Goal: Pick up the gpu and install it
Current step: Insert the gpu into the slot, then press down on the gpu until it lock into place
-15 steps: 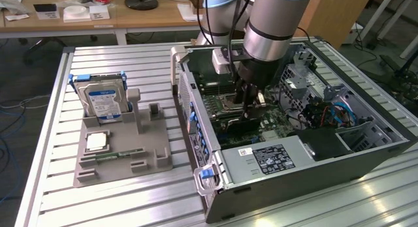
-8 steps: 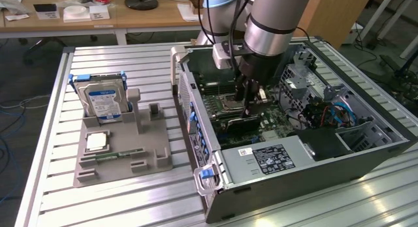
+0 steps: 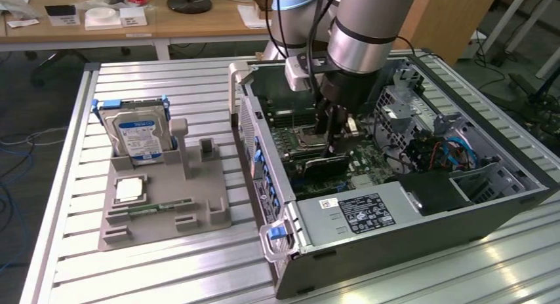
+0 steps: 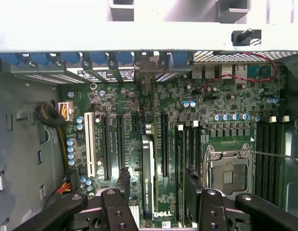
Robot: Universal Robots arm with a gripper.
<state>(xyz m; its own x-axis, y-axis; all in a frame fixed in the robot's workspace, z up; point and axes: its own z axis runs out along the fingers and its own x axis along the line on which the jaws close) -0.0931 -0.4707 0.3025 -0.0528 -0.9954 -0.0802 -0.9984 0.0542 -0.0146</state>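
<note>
Gripper [image 4: 156, 187] hangs wide open, holding nothing, one gpu [image 4: 148, 175] upright between its two fingers [image 4: 124, 185]; arm [image 3: 372, 22] reaches straight down into the case [image 3: 420, 212].

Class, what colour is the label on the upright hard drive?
Blue and white label, clearest in the exterior view.

Laboratory or workshop setting: slotted aluminium-profile surface [image 3: 175, 88] carrying an open computer case [image 3: 420, 212], beneath the hand, and a grey parts fixture [image 3: 162, 212]; wooden desks [image 3: 131, 25] with clutter behind; loose floor cables [image 3: 13, 153].
</note>
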